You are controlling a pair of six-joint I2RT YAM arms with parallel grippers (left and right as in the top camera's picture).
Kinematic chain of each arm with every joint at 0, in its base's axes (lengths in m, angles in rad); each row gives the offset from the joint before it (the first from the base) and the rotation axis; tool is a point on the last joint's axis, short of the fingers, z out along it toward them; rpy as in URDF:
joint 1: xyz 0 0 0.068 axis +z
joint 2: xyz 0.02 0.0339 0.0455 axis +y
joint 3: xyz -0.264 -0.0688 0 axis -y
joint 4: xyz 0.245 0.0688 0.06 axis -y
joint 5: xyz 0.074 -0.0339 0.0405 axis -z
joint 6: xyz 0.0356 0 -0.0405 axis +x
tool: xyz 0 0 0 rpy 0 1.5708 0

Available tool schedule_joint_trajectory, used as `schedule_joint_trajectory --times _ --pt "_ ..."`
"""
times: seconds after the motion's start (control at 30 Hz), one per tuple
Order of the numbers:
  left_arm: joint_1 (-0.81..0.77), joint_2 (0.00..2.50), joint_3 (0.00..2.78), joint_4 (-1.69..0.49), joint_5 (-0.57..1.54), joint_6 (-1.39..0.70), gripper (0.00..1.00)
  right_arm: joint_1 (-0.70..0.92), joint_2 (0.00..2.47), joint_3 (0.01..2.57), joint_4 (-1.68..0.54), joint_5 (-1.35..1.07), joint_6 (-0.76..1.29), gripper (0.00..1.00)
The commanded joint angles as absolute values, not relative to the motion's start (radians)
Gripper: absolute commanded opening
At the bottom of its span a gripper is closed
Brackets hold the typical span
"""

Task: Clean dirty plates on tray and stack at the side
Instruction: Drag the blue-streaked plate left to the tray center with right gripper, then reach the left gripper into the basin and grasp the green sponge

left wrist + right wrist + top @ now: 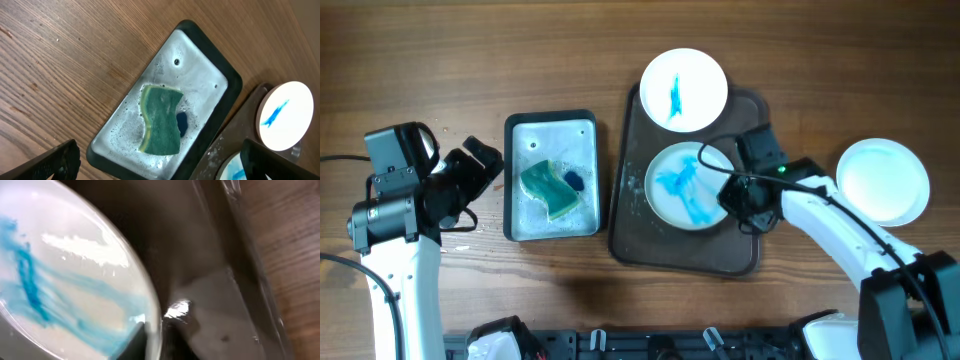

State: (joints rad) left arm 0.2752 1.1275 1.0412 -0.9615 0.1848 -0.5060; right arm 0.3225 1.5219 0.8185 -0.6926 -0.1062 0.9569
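Flanking smeared plate (685, 185) — sponge tray (570, 135), clean plate (883, 180).

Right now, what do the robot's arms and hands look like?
The left arm and right arm have white links and boxy black joints. The left hand and right hand are black, two-fingered. Black cables run along the right arm; a green light glows on it.
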Motion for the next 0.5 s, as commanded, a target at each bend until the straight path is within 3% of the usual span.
schedule_joint_trajectory --times 0.0,0.1,0.27,0.33,0.47 --pt "0.282 1.118 1.055 -0.96 0.189 -0.501 1.0 0.326 1.501 0.815 -0.694 -0.063 0.989 0.29" --pt "0.282 1.118 1.055 -0.96 0.189 -0.501 1.0 0.326 1.44 0.841 -0.681 -0.063 0.773 0.33" --pt "0.282 1.118 1.055 -0.96 0.189 -0.501 1.0 0.325 1.335 0.897 -0.693 -0.046 0.353 0.66" --pt "0.282 1.118 1.055 -0.925 0.191 -0.518 1.0 0.322 1.32 0.899 -0.693 -0.012 0.334 0.66" --pt "0.282 1.118 1.055 -0.895 0.19 -0.517 1.0 0.316 1.362 0.885 -0.64 -0.012 0.252 0.53"
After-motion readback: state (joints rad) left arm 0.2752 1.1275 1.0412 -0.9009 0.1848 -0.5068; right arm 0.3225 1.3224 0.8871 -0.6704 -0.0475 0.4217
